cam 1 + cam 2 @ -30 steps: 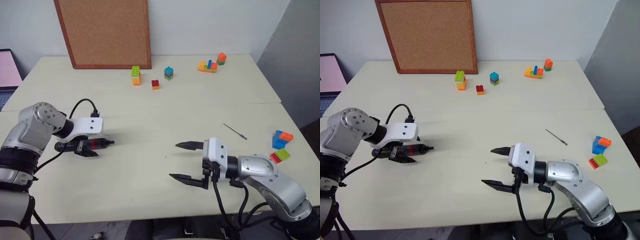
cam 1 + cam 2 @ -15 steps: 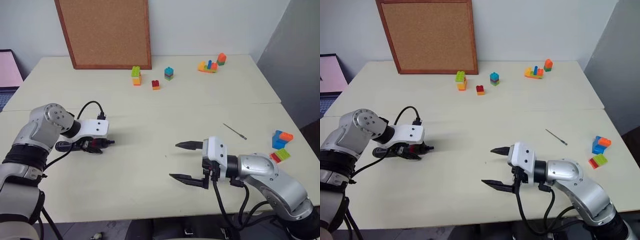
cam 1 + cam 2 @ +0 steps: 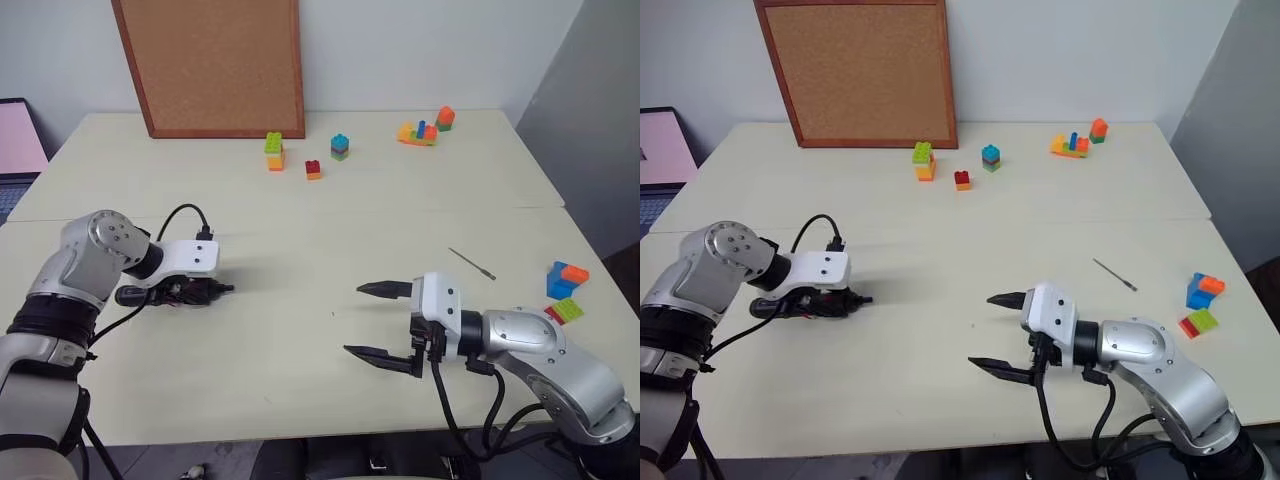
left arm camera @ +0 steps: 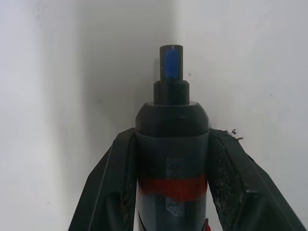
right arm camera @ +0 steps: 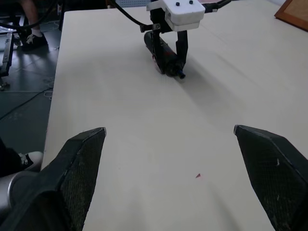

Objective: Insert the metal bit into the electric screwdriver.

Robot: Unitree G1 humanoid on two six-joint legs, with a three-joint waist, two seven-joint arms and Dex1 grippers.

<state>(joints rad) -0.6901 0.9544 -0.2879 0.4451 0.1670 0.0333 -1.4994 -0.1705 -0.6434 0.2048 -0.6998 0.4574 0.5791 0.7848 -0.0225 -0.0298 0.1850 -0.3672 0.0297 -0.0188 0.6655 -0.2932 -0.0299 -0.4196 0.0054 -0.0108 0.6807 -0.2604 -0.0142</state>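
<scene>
We are at the pick-up step: our left gripper is clamped on the electric screwdriver, which lies on the table at the near left with its tip pointing right. Our right gripper hangs with its jaws wide apart and nothing between them, near the middle of the table. The metal bit lies untouched well to the right, and we judge the next move is to lift the screwdriver with the left gripper and carry it toward the open right gripper.
</scene>
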